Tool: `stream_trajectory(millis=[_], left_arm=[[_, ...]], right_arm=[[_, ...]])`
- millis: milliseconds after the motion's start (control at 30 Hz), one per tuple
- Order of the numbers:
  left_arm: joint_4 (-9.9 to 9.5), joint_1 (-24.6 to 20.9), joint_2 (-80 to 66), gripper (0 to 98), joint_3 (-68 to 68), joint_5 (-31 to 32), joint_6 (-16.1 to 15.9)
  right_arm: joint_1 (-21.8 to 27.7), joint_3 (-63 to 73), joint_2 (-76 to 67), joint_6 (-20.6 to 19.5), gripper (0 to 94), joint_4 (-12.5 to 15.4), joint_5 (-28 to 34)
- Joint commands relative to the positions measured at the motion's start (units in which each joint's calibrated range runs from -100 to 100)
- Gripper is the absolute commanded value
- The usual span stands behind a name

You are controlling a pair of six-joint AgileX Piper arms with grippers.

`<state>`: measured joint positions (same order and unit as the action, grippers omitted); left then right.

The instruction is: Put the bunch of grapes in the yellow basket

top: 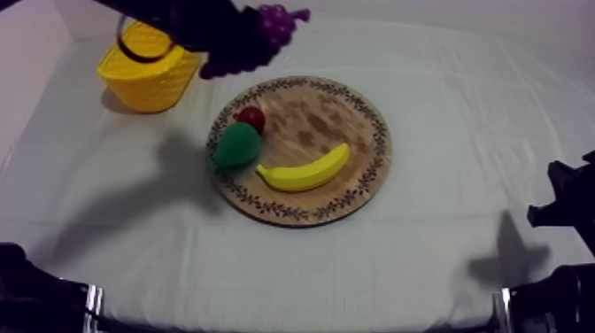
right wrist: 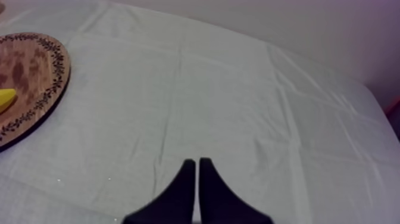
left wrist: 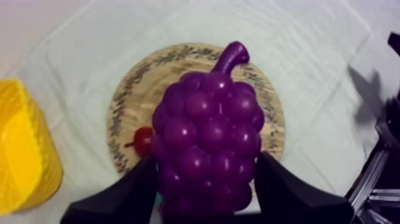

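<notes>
My left gripper (left wrist: 205, 179) is shut on the purple bunch of grapes (left wrist: 205, 140), which hangs in the air well above the round wooden board (left wrist: 134, 89). From above, the grapes (top: 276, 19) and my left gripper (top: 252, 40) are high over the table, between the board (top: 354, 115) and the yellow basket (top: 146, 75) at the far left. The basket (left wrist: 24, 155) stands beside the board, its inside bare where it can be seen. My right gripper (right wrist: 197, 164) is shut on nothing, low over the cloth at the right.
On the board lie a banana (top: 305, 170), a green pear (top: 237, 146) and a small red fruit (top: 251, 116). The red fruit (left wrist: 143, 140) peeks out beside the grapes. My right arm (top: 567, 208) rests at the right edge.
</notes>
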<state>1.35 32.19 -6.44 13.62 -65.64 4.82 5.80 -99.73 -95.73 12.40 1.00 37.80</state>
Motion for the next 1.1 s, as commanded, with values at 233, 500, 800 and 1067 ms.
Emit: stream_trajectory(millis=[233,500,800,1067], left_arm=[[0.24,-8.7,-9.2,45.8,8.7,-1.3,0.4],[0.03,-15.5,-12.4,45.9,11.8,-3.3,0.9],[-0.44,-20.0,-8.3,45.6,4.5,-5.9,1.5],[-1.17,-22.8,1.5,46.3,-3.7,-7.6,0.7]], right_arm=[[0.0,0.0,0.0,0.0,0.2,0.0,0.0],[0.0,0.0,0.0,0.0,0.2,0.0,0.0],[0.0,0.0,0.0,0.0,0.2,0.0,0.0],[0.0,0.0,0.0,0.0,0.2,0.0,0.0]])
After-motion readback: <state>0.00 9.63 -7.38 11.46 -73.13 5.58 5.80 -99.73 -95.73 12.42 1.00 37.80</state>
